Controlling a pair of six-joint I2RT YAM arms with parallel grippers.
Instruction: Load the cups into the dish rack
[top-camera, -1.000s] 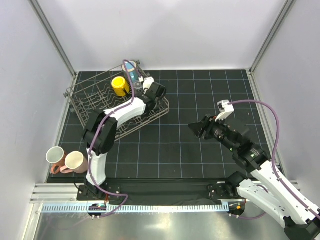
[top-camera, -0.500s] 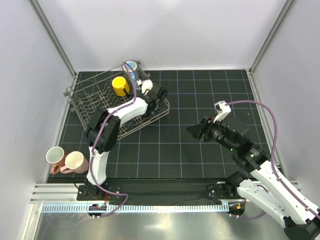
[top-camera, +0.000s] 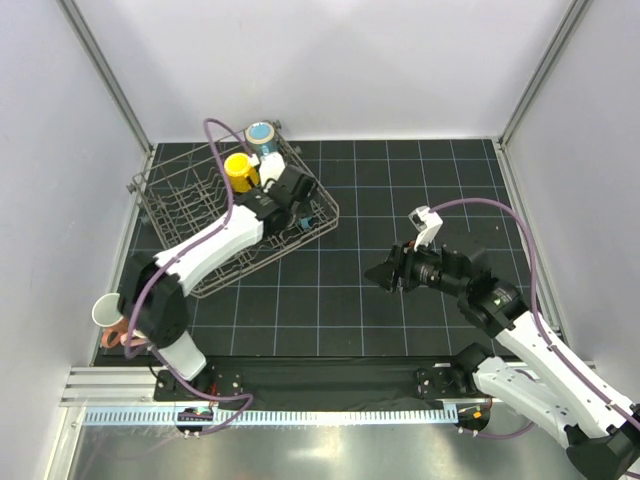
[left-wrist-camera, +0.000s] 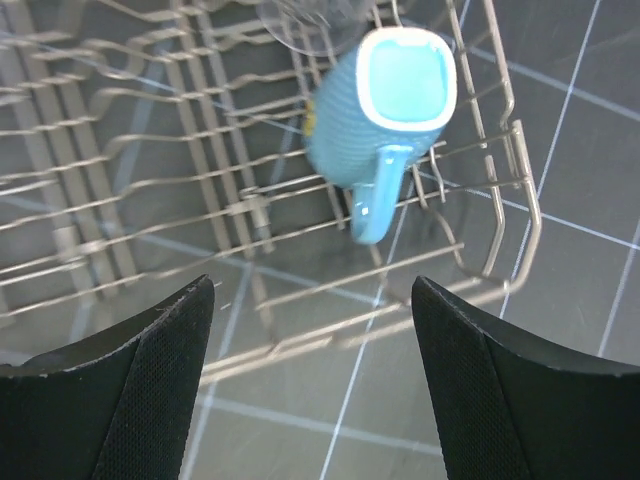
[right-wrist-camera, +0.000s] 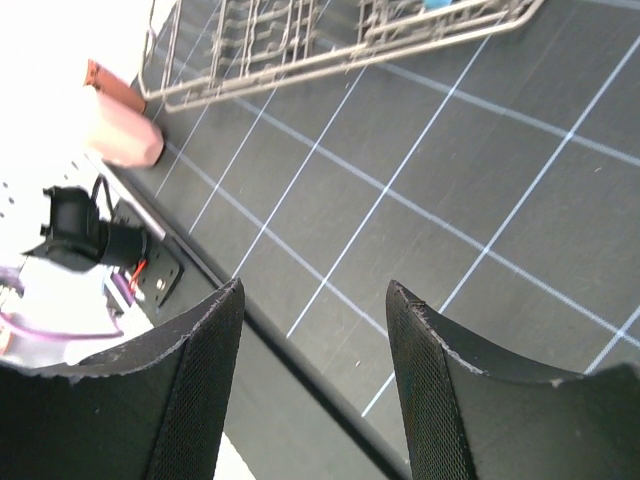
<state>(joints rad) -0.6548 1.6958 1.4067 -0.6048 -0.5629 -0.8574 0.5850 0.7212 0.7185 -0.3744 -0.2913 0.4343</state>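
Observation:
The grey wire dish rack (top-camera: 185, 205) stands at the back left. In it are a yellow cup (top-camera: 240, 170) and, at its far corner, a light blue cup (top-camera: 262, 134). My left gripper (top-camera: 295, 195) hovers open over the rack's right corner. The left wrist view shows its empty fingers (left-wrist-camera: 312, 285) above the wires (left-wrist-camera: 120, 200), with a blue mug (left-wrist-camera: 385, 110) ahead in the rack and a clear tumbler (left-wrist-camera: 320, 25) behind it. My right gripper (top-camera: 380, 272) is open and empty over the mat (right-wrist-camera: 315, 285). Pink cups (top-camera: 112, 318) stand at the front left, partly hidden by the left arm.
One pink cup (right-wrist-camera: 120, 130) and the rack's near edge (right-wrist-camera: 300, 60) show in the right wrist view, far from the fingers. The black gridded mat (top-camera: 400, 190) is fenced by grey walls and corner posts. An aluminium rail (top-camera: 300, 410) runs along the front.
My left gripper opened and let go of the blue mug in the rack, then drew back up and to the left. The right gripper drifted slightly left.

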